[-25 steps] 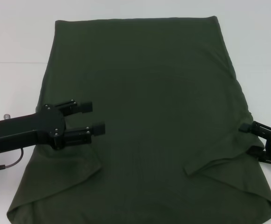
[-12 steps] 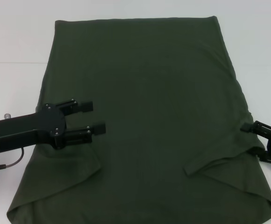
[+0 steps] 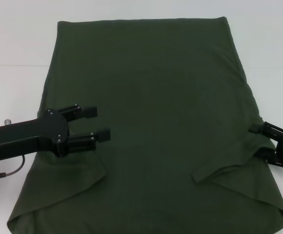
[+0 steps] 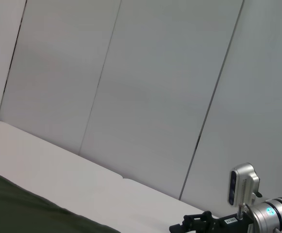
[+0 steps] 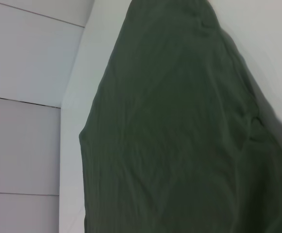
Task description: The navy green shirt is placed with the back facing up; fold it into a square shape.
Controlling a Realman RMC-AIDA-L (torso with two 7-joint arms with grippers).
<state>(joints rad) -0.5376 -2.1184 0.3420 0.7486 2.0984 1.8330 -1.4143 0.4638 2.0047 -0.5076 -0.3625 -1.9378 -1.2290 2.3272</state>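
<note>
the right hand (image 3: pixel 264 142), at the right edge of the navy green shirt (image 3: pixel 156 112), sits almost where it did a second ago, so about as much of it shows in the head view. the cloth edge at its fingers looks much the same too. the left hand (image 3: pixel 98 124) is nearly where it was, shifted only a trace.

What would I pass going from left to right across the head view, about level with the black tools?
White table → left tool, open, over the shirt's left part → navy green shirt → right tool at the shirt's right edge.
</note>
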